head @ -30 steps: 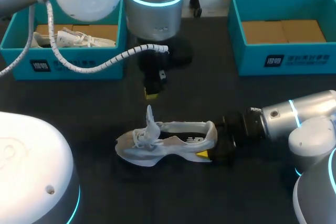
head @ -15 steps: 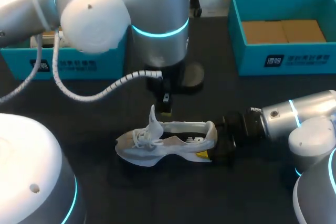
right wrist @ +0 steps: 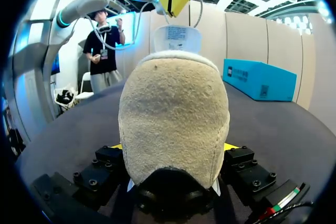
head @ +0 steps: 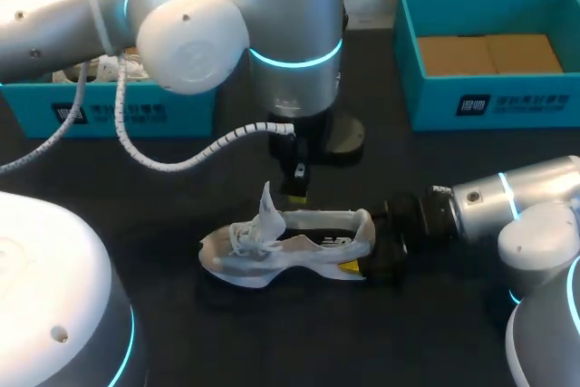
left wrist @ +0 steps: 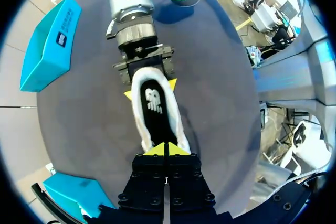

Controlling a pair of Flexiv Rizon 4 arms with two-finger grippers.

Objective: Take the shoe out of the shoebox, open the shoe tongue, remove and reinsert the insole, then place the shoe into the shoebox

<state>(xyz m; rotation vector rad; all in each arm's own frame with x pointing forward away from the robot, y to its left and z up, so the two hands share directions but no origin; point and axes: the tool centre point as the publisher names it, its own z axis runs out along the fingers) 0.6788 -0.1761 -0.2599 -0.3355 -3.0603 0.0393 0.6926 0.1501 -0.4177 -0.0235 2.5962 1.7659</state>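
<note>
One shoe [head: 299,244] on table [head: 272,333]: right jaws pinching heel; left jaws pressed together just above it.

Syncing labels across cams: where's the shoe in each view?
Head view: shoe lies mid-table, one end in the right gripper.
Left wrist view: shoe is just ahead of the left gripper, seen from above.
Right wrist view: shoe sits heel-on between the right gripper's fingers.
Shared landmark: the left gripper's yellow tips, near the shoe's tongue in all three views.
</note>
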